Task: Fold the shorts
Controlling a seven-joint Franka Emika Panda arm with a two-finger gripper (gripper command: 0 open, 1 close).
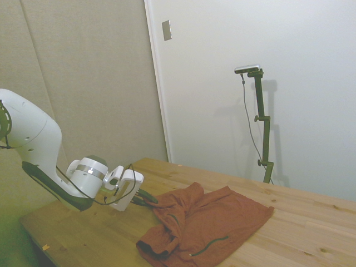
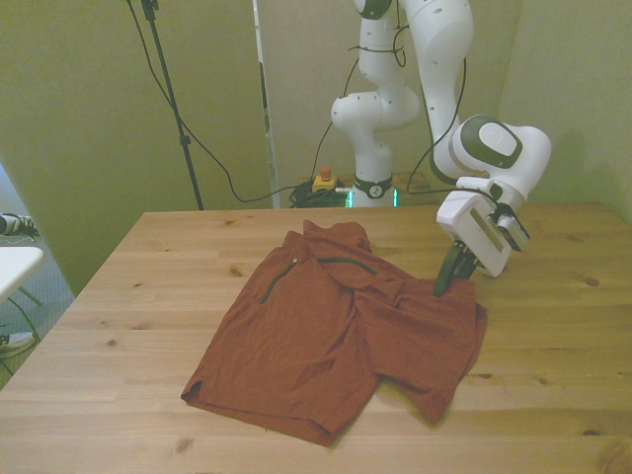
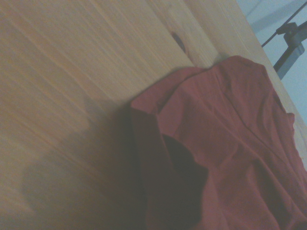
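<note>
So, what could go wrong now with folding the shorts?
The end effector sits low at one edge of the shorts; it might catch only a thin bit of fabric and slip off. The shorts already lie bunched and partly overlapped, so dragging that edge could crumple them rather than fold them.

A wooden table (image 2: 148, 286) carries rumpled rust-red shorts (image 2: 326, 346).

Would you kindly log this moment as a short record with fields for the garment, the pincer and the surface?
garment: rust-red shorts, lying rumpled, partly folded over themselves
pocket lines: thin dark green lines on the fabric
pincer: pincer tilted down at the shorts' edge on the front view's right, fingers closed on the fabric there
surface: wooden table
fold status: not yet a neat fold
</note>
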